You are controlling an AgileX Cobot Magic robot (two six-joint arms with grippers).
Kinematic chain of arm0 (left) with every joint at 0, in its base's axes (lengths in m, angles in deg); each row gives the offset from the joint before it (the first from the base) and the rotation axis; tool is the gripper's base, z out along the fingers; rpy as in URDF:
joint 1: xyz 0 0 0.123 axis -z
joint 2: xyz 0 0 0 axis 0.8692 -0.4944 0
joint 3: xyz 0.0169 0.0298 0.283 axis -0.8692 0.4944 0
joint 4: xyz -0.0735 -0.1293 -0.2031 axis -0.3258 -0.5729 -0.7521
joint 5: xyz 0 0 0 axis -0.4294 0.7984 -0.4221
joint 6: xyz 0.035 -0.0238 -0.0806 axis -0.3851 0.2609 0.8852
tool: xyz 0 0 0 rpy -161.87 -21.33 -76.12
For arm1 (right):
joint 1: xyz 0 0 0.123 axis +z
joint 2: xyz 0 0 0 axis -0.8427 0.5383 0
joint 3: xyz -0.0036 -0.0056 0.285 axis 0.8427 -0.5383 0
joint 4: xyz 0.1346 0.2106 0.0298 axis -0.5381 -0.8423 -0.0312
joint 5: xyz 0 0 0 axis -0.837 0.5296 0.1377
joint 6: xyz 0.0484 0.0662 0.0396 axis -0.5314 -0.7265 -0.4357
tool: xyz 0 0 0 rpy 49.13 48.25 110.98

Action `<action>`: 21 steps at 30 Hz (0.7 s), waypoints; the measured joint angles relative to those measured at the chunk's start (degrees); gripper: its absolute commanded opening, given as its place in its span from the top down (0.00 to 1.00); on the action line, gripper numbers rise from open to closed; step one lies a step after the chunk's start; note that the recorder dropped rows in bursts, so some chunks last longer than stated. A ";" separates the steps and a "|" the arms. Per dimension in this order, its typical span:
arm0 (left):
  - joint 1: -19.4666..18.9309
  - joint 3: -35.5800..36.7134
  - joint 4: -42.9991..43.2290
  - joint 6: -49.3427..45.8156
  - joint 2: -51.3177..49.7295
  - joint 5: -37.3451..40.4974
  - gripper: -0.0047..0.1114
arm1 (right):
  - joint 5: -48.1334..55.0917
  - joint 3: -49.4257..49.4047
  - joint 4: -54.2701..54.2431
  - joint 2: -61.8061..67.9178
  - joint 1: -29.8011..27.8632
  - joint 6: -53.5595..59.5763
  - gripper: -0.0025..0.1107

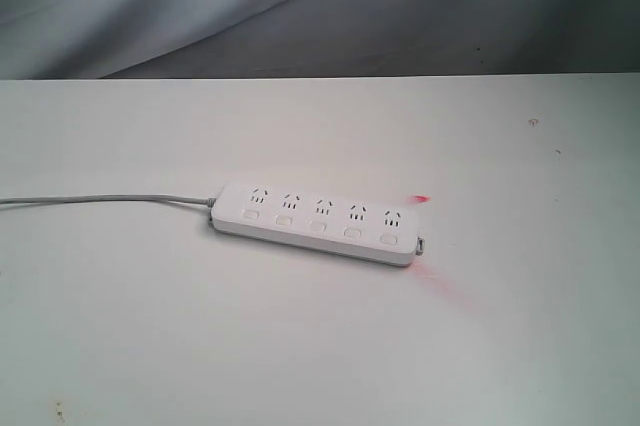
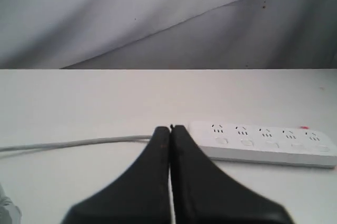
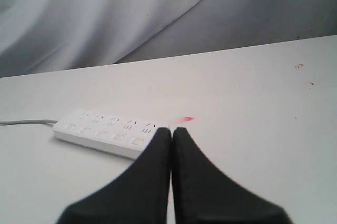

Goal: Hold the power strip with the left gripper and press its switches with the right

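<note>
Power strip (image 1: 316,222) lies flat mid-worktop (image 1: 300,366), slightly angled. Its 5 switches (image 1: 318,227) sit in a row along the near edge, w/ sockets just behind. Grey cord (image 1: 100,197) runs off left. Red spot (image 1: 422,199) by the right end. Left hand (image 2: 170,128) & right hand (image 3: 171,129) are both closed tight, gripping nothing, not touching the strip. Grey cloth (image 1: 300,6) at the far side.

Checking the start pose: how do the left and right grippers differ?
The left gripper aims at the power strip's cord end, the right gripper at its free end. The grey cord runs past the left gripper; a red glow lies beyond the right gripper. Both are black, shut, holding nothing.
</note>
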 measured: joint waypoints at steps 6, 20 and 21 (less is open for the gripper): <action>-3.40 0.09 8.12 3.74 7.91 6.56 0.96 | 0.00 0.00 0.00 0.00 0.00 -0.09 0.98; -13.93 0.09 15.80 9.53 12.12 8.02 0.96 | 0.00 0.00 -0.10 0.00 0.00 -0.09 0.98; -13.93 0.09 15.80 9.53 12.12 7.87 0.96 | 0.00 0.00 -0.10 0.00 0.00 -0.09 0.98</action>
